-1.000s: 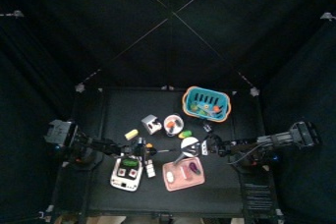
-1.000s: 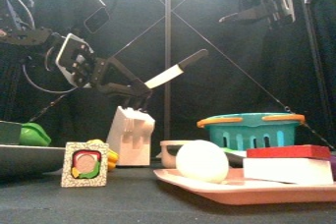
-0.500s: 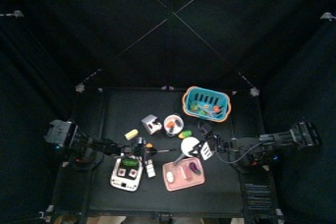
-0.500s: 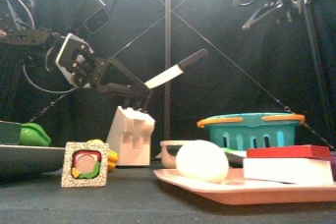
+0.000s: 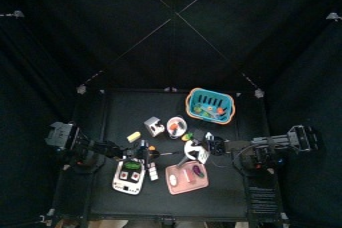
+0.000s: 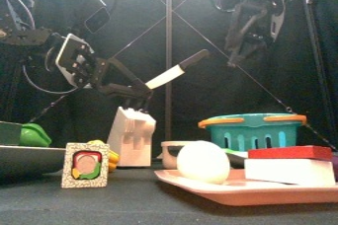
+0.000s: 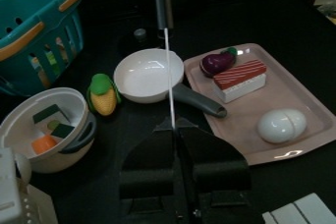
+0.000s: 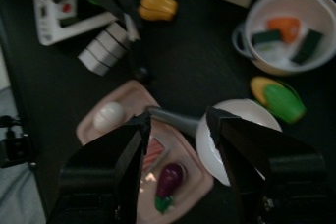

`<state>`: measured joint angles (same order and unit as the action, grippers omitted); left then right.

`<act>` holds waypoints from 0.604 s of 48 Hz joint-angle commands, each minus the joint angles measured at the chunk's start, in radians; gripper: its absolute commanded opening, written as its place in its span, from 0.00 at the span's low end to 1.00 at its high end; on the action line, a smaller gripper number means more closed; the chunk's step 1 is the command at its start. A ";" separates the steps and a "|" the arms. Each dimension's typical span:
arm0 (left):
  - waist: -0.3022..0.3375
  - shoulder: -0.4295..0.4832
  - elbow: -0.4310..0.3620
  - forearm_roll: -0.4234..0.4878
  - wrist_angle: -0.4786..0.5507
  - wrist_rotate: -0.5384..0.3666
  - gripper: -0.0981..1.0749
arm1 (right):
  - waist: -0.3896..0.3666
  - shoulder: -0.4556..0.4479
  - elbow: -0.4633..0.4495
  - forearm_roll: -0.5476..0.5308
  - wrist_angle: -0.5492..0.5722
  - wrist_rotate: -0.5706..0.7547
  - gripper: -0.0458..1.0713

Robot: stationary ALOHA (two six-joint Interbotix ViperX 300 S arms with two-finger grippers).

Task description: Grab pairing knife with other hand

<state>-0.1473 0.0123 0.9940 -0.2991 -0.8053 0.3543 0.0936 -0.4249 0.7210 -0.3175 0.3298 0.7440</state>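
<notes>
The likeliest slip is in the handover: the paring knife (image 6: 169, 73) is held only at its blade end by the left gripper (image 6: 109, 71), whose jaws are clamped on it, so a sideways nudge from the right gripper (image 6: 251, 34) could pivot it or knock it loose onto the pink tray (image 7: 292, 110) and white frying pan (image 7: 147, 75) lying below. The right gripper hangs above and beyond the knife's free end, well apart from it, with its jaws spread wide and nothing between them. If it closes before the handle sits squarely between the jaws, I judge it would catch only the tip of the handle. The knife is in the air, clear of the worktop (image 5: 167, 112). Its long axis runs straight out from the left gripper, slanting upward, black handle (image 6: 191, 61) pointing away toward the right gripper.
</notes>
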 commanded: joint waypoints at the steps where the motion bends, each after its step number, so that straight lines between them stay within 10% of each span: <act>1: -0.009 -0.011 -0.009 0.017 -0.002 0.002 0.35 | -0.003 -0.008 0.026 -0.009 -0.106 0.000 0.79; 29: -0.015 0.000 -0.025 0.031 0.002 0.000 0.35 | -0.005 0.135 -0.055 -0.140 -0.106 -0.006 0.78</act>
<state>-0.1611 0.0153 0.9879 -0.2715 -0.7992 0.3543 0.0920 -0.2930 0.7041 -0.4541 0.2286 0.7394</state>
